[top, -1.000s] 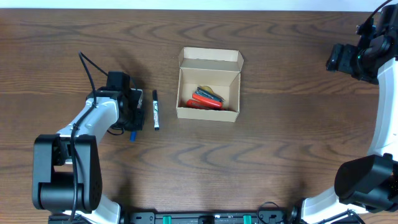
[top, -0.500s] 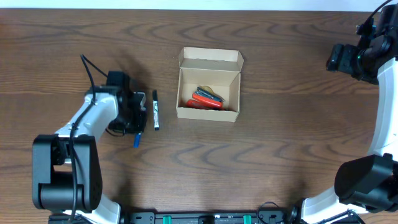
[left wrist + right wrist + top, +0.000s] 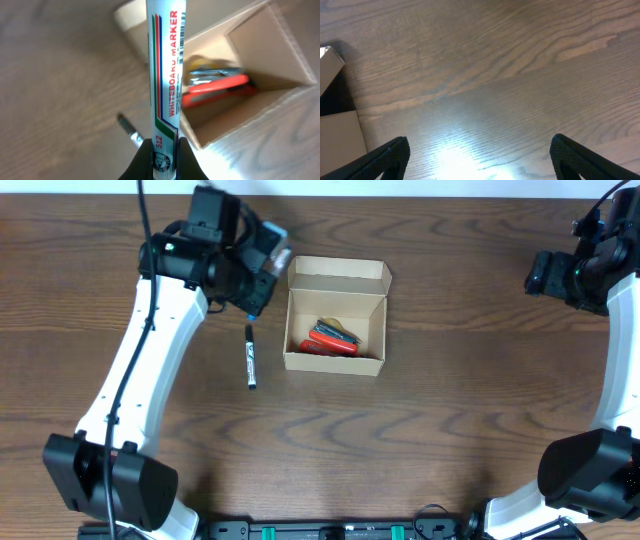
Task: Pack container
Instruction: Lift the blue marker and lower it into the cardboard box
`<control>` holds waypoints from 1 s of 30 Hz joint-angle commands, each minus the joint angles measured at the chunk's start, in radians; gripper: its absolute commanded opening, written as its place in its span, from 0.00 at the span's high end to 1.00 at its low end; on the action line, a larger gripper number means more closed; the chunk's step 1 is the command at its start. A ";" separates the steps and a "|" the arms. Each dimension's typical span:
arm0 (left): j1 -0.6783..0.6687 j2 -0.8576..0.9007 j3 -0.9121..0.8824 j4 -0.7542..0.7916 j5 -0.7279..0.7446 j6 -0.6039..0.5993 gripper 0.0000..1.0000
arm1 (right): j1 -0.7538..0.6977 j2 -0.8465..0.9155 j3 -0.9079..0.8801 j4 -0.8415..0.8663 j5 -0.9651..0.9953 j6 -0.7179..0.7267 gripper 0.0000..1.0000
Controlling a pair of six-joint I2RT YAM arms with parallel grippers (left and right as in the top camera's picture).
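Container (image 3: 333, 364) sat open just beside left end effector (image 3: 262, 268) | it clamped whiteboard marker (image 3: 165, 75) | right end effector (image 3: 480, 157) spread wide

tan container (image 3: 338, 275), white marker (image 3: 165, 60) red-green striped, brown woodgrain table (image 3: 450, 430)

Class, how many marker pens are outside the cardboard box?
2. One whiteboard marker is gripped in the left claw near the box; a second marker lies on the table left of it. The box's contents may hide more.
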 commanded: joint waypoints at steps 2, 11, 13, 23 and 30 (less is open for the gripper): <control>-0.063 -0.011 0.040 -0.069 0.029 0.272 0.94 | -0.001 -0.007 -0.004 -0.001 0.009 -0.024 0.11; -0.154 0.104 0.040 -0.089 0.037 0.489 0.94 | -0.001 -0.007 -0.005 -0.003 0.009 -0.028 0.13; -0.175 0.131 0.040 -0.060 0.019 0.512 0.94 | -0.001 -0.007 -0.004 -0.006 0.009 -0.028 0.13; -0.227 0.275 0.040 0.048 -0.035 0.558 0.94 | -0.001 -0.007 -0.005 -0.017 -0.010 -0.028 0.14; -0.227 0.382 0.039 0.043 -0.066 0.549 0.94 | 0.000 -0.007 -0.004 -0.026 -0.010 -0.028 0.14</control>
